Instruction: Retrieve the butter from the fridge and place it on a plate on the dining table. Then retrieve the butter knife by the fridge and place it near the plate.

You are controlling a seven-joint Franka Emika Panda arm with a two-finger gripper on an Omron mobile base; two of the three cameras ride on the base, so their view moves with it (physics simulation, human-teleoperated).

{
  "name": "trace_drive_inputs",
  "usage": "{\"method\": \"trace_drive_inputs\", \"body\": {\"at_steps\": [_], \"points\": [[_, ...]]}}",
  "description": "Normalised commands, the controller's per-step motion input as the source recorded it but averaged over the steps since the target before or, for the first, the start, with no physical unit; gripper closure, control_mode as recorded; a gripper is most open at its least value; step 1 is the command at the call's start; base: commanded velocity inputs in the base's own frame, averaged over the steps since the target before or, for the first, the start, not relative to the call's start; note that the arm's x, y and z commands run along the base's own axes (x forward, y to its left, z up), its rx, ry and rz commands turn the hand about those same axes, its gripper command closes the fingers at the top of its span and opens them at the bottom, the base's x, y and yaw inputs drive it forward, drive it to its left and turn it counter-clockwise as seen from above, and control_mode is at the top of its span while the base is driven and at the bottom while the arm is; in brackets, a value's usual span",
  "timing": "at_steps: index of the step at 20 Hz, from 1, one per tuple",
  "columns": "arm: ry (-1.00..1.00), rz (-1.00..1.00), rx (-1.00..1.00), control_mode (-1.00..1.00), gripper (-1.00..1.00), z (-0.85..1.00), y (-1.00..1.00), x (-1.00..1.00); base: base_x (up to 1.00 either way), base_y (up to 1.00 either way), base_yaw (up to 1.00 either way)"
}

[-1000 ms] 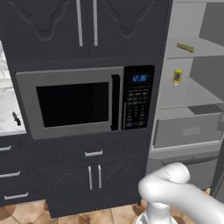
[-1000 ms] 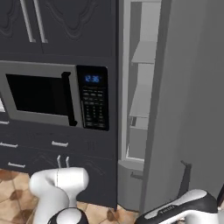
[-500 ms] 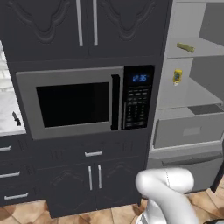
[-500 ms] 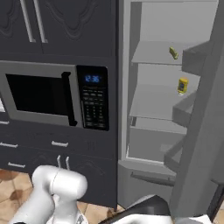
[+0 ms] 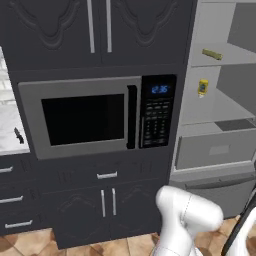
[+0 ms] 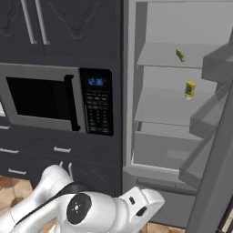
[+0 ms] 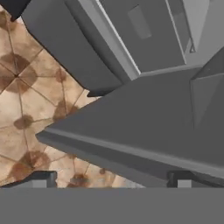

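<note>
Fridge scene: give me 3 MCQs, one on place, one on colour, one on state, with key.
1. Where is the butter?
A. top fridge shelf
B. inside the microwave
C. on the floor

2. What colour is the microwave clock?
A. red
B. blue
C. green

3. The fridge door is:
A. shut
B. open
C. missing

Key: 1 A, the stick lies on the highest shelf, above the yellow carton. 2 B, the digits glow blue on the black panel. 3 B, shelves and drawer are exposed and the door swings out at right.
</note>
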Motion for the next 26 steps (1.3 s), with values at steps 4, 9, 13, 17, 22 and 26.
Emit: {"method": "trace_drive_inputs", "body": {"at_steps": [4, 9, 13, 17, 22, 26], "points": [[0.12, -0.02, -0.56, -1.0, -1.0, 1.0, 0.51, 0.54, 0.0, 0.0, 0.0], [0.21, 0.03, -0.22, -1.0, -1.0, 0.85, 0.05, 0.91, 0.0, 0.0, 0.0], [0.32, 0.02, -0.01, -1.0, -1.0, 0.47, -0.26, 1.0, 0.0, 0.0, 0.0], [0.44, 0.0, -0.03, -1.0, -1.0, 0.07, -0.66, 0.97, 0.0, 0.0, 0.0], [0.43, -0.04, 0.0, -1.0, -1.0, 0.44, -0.53, 0.47, 0.0, 0.0, 0.0], [0.36, 0.03, 0.1, -1.0, -1.0, 0.57, -0.14, 0.0, 0.0, 0.0, 0.0]]}}
